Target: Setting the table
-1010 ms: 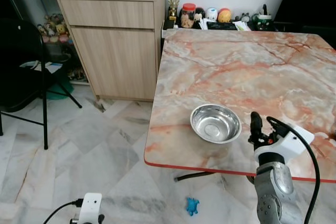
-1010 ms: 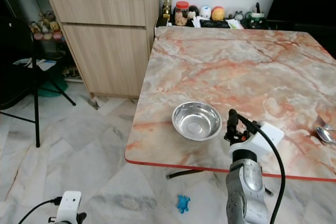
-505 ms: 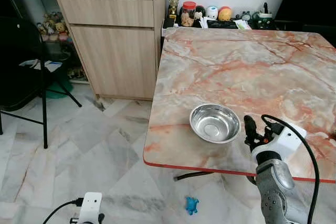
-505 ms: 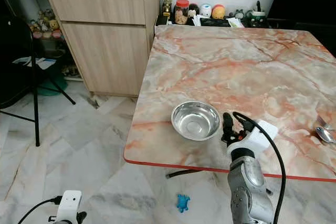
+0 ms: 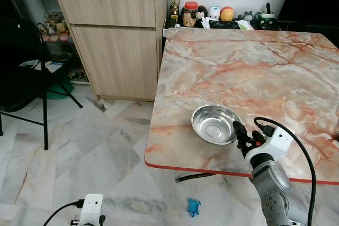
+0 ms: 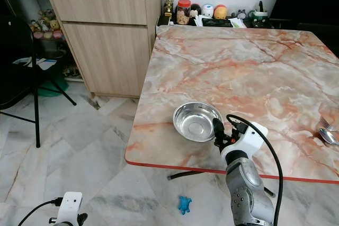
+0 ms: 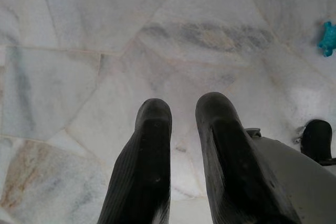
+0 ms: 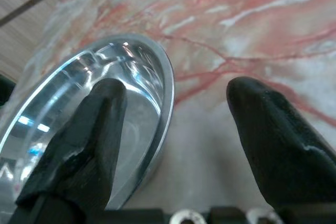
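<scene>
— Where does the steel bowl sit?

— Near the front edge of the marble surface. The right gripper has its jaws open, one finger over the bowl's inside and one outside, straddling the rim.

— And doing it well?

— It should lower squarely before pinching; the thin rim probably slips. The left gripper hangs idle over the floor, jaws slightly parted.

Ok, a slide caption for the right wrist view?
Open right claw straddling the rim of a steel bowl on the marble table.
</scene>
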Robot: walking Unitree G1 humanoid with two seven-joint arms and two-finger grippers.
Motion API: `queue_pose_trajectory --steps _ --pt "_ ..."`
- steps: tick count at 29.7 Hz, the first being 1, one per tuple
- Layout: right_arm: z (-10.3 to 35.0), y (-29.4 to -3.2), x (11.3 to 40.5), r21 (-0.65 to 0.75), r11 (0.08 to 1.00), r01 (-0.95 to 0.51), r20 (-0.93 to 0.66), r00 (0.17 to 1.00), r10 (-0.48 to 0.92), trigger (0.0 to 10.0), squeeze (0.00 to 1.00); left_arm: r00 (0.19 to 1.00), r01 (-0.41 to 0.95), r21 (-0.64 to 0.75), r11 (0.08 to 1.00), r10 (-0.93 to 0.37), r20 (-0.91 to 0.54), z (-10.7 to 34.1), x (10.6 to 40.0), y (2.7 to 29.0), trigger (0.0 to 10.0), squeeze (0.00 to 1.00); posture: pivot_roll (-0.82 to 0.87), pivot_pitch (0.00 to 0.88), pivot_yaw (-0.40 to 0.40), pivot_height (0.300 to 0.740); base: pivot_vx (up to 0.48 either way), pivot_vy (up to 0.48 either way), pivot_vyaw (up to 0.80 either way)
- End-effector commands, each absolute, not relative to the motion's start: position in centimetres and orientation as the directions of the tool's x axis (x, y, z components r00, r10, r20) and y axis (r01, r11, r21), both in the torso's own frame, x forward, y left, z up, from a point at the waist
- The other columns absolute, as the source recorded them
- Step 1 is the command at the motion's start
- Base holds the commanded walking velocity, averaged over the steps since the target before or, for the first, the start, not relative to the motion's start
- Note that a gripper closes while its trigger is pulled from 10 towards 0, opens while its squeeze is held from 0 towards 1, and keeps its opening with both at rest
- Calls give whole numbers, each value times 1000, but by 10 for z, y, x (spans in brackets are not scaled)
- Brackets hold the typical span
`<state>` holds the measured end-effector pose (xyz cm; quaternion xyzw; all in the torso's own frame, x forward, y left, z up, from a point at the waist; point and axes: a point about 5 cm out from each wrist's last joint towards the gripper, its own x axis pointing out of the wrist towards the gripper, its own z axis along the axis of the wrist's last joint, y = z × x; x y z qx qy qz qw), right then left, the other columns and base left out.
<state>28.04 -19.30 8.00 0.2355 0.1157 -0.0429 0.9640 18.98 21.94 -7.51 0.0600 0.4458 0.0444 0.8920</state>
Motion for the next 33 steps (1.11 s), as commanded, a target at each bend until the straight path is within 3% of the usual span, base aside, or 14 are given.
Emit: queue_pose_trajectory --steps 1,20,21,22,23,25,26,30,33 --pt "79 -193 282 446 885 134 -258 966 -16 10000 0 595 -15 152 988 131 -793 -76 188 219 10000 0 57 0 -19 740 0 0 0" --pt "66 -183 287 473 873 120 -297 954 30 10000 0 584 -9 155 988 131 -801 -78 185 218 10000 0 62 0 -18 740 0 0 0" --pt "67 -183 288 474 873 118 -294 955 30 6706 0 584 -10 155 988 132 -801 -78 185 219 10000 0 62 0 -18 740 0 0 0" --pt "67 -183 288 473 873 117 -293 956 31 6706 0 583 -11 155 988 132 -801 -78 185 219 10000 0 63 0 -18 740 0 0 0" --pt "68 -182 290 472 874 116 -290 957 30 2392 0 582 -11 156 988 133 -802 -78 184 220 10000 0 61 0 -17 740 0 0 0" --pt "68 -182 290 470 875 117 -289 957 27 2000 0 581 -11 156 988 134 -803 -78 184 220 10000 0 61 0 -18 740 0 0 0" --pt "68 -182 291 471 874 116 -287 958 27 863 0 580 -12 156 988 134 -803 -78 184 220 10000 0 61 0 -18 740 0 0 0" --pt "69 -183 293 475 872 114 -277 961 26 1569 0 579 -11 157 988 134 -805 -78 183 220 10000 0 61 0 -17 740 0 0 0" --pt "71 -181 295 480 871 105 -269 963 32 1294 0 578 -10 156 988 133 -805 -79 183 220 10000 0 61 0 -17 740 0 0 0"
